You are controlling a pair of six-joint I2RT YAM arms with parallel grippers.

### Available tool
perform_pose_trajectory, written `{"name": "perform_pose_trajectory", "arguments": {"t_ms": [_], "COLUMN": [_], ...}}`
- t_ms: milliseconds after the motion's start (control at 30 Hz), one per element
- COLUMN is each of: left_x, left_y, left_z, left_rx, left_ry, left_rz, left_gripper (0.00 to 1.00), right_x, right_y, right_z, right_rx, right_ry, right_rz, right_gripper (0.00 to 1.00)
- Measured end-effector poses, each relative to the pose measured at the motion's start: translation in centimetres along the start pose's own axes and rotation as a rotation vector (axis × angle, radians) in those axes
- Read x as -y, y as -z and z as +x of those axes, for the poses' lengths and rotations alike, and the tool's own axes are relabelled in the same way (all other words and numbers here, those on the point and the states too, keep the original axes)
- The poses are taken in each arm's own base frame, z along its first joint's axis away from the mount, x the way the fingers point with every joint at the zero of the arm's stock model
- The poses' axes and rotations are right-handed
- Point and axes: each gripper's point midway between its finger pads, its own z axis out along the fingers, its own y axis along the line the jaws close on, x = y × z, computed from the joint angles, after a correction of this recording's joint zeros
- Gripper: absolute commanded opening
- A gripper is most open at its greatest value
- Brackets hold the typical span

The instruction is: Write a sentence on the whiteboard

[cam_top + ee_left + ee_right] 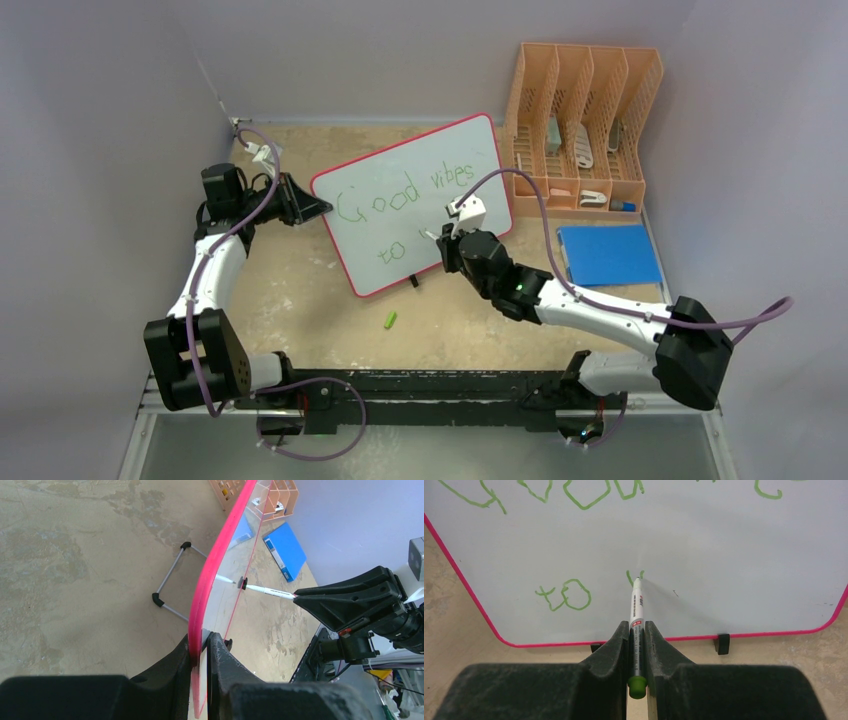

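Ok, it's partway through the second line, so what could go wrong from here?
1. The left hand pinches only the whiteboard at its rim; marker pressure might pivot it and skew the strokes.
2. The right hand holds the marker near its tail, so it could slip and leave faint lines.

Soft, even light, no glare on the whiteboard [724, 555]. The marker [636, 600] throws a faint grey shadow to its right (right wrist view). Left wrist pic: whiteboard rim bends w/ lens distortion.
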Motion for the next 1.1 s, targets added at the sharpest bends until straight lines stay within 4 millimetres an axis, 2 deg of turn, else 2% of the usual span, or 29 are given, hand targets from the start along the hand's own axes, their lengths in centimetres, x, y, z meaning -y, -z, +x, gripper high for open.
{"name": "perform_pose_trajectory", "arguments": {"t_ms": [1100], "left_x": [-0.01], "left_y": [0.00], "left_z": [0.00], "left_rx": [0.000], "left_ry": [0.000], "left_rz": [0.000], "left_gripper": [0.00], "right_x": [0.16], "right_y": [-0.68], "right_z": [0.29], "right_rx": [0.004], "right_ry": [0.004], "right_rz": [0.021], "right_gripper": [0.00]}}
